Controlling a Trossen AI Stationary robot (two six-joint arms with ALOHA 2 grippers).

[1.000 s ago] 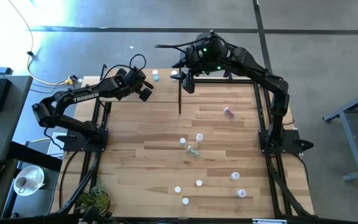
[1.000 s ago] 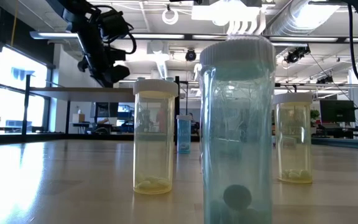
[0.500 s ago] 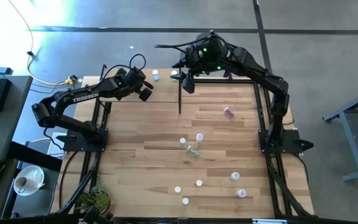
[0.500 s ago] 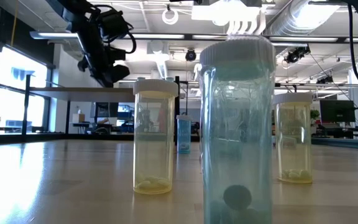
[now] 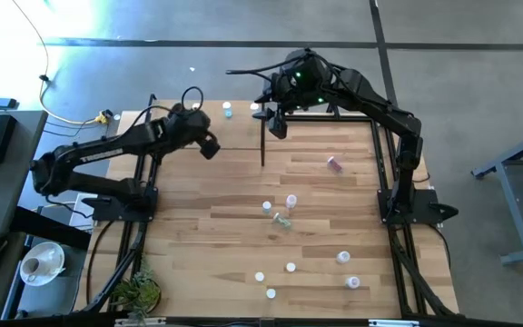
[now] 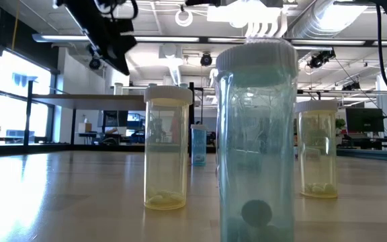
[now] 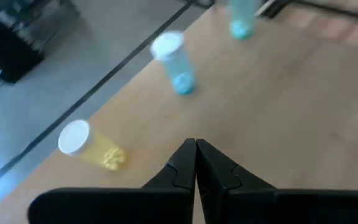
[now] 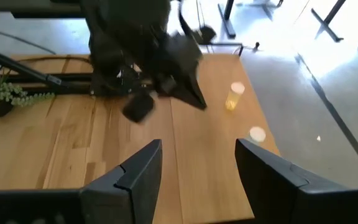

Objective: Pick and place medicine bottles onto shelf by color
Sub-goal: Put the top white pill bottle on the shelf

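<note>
Small capped medicine bottles stand or lie scattered on the wood tabletop and shelf: three on the shelf at the far edge [image 5: 228, 111], a pink one lying on its side [image 5: 334, 164], three in the middle [image 5: 282, 211] and several near the front [image 5: 291, 267]. My left gripper [image 5: 209, 145] is shut and empty, up in the air over the table's far left; a yellow bottle [image 7: 89, 146] and a light blue bottle [image 7: 176, 62] show beyond its fingers [image 7: 195, 152]. My right gripper [image 8: 197, 168] is open and empty, high over the far middle [image 5: 275, 123]. A thin black shelf post [image 5: 262, 141] stands there; the shelf board shows at the far left.
In the low view a blue-green bottle [image 6: 254, 134] stands very close to the camera, with two yellow bottles [image 6: 166, 148] [image 6: 318, 148] and a small blue one [image 6: 198, 144] behind it. Black frame rails run along both table sides [image 5: 384, 173]. A potted plant [image 5: 139, 292] sits at the near left corner.
My left gripper has risen and drawn a little toward the table's near edge, and its arm has swung back toward the left. It stays shut. The right arm and the bottles have kept still.
</note>
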